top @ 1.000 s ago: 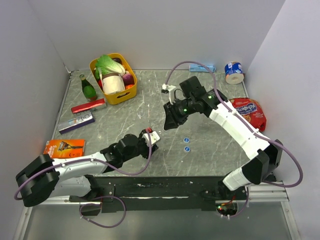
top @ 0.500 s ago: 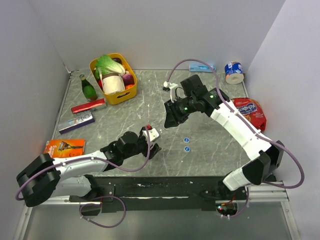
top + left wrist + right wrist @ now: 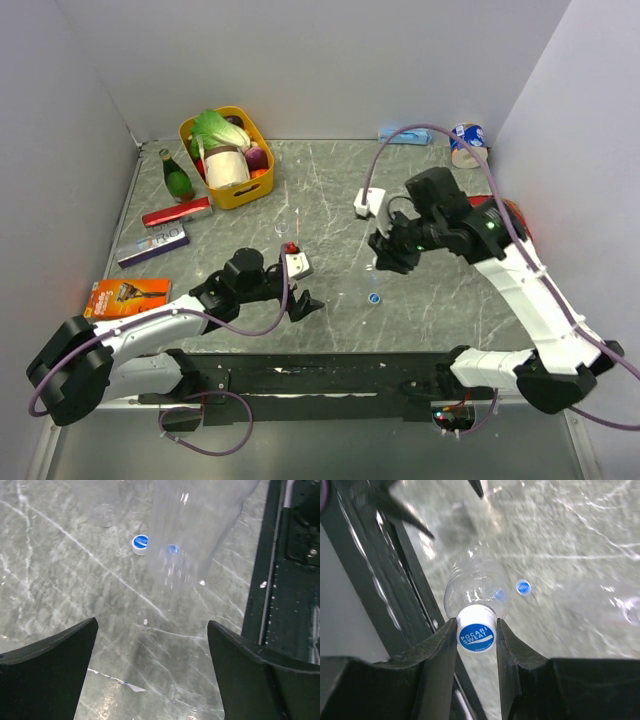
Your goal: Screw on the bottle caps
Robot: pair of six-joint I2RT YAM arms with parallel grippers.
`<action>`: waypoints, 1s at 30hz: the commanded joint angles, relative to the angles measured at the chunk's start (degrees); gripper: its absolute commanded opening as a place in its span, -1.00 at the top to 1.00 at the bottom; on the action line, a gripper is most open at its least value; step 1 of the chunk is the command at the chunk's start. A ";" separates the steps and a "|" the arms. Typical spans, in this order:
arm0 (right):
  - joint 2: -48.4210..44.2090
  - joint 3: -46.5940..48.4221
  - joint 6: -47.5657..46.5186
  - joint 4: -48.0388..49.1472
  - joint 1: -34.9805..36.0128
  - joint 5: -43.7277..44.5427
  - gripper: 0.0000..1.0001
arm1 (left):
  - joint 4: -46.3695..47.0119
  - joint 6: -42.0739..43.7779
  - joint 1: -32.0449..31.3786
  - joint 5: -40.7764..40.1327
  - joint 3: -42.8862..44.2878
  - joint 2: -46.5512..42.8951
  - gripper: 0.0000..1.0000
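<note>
My right gripper is shut on a blue-and-white bottle cap that sits on the neck of a clear bottle. In the top view that gripper hangs over the table's middle, right of the left one. A loose cap lies below it; the left wrist view shows this cap beside the held bottle, with a second blue cap showing through the plastic. My left gripper is open and empty, its fingers wide apart over bare table. Another clear bottle stands farther back.
A yellow basket of groceries and a green glass bottle stand at the back left. Flat boxes and an orange pack lie on the left. A tape roll and red snack bag are at the right.
My left gripper has opened, let go of the bottle and stayed nearly in place. The right arm has swung right, taking the capped bottle with it.
</note>
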 commanded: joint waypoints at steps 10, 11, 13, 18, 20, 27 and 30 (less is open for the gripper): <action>-9.35 -0.89 -18.95 -18.01 -21.96 9.26 1.00 | -2.64 1.64 0.56 8.02 5.74 1.45 -0.94; -9.26 -2.29 -20.18 -17.48 -24.89 8.04 1.00 | -2.81 1.73 0.73 8.11 5.83 1.45 -0.94; -8.39 -3.35 -23.17 -15.64 -30.95 4.36 1.00 | -3.43 1.91 1.00 8.11 6.36 1.54 -0.94; -2.77 -1.87 -24.07 -12.04 -45.38 -0.41 1.00 | -6.68 2.61 1.35 8.29 7.59 1.37 -0.95; 0.57 0.23 -23.45 -9.76 -47.32 -0.50 1.00 | -6.77 2.44 1.43 8.37 7.41 1.28 -0.96; 8.92 2.18 -17.91 -2.37 -47.68 2.67 1.00 | -6.86 4.19 2.22 9.60 7.06 1.28 -0.96; 9.28 1.57 -16.42 1.31 -47.68 2.57 1.00 | -7.38 5.25 2.75 9.60 7.15 1.28 -0.95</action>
